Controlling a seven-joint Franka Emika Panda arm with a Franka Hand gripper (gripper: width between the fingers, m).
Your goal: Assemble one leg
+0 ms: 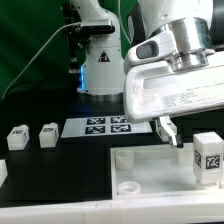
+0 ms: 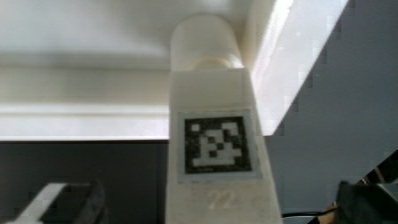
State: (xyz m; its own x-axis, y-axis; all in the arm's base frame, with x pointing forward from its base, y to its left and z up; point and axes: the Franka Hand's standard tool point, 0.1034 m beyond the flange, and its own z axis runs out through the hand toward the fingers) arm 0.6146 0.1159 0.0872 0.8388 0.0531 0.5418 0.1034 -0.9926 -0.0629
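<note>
A white leg (image 2: pixel 217 120) with a black-and-white tag fills the middle of the wrist view. It lies between my two dark fingers (image 2: pixel 63 205), with a dark gap on each side. Its rounded end points at the white tabletop (image 2: pixel 89 95). My gripper (image 2: pixel 214 208) is open around it. In the exterior view my gripper (image 1: pixel 166 131) hangs over the tabletop's right side. The same tagged leg (image 1: pixel 208 156) stands at the exterior view's right. Two more legs (image 1: pixel 17 137) (image 1: pixel 47 134) stand on the left.
The marker board (image 1: pixel 108 126) lies behind the tabletop in the middle. Part of another white piece (image 1: pixel 2 172) shows at the left edge. My arm's base with a blue light (image 1: pixel 100 70) stands at the back.
</note>
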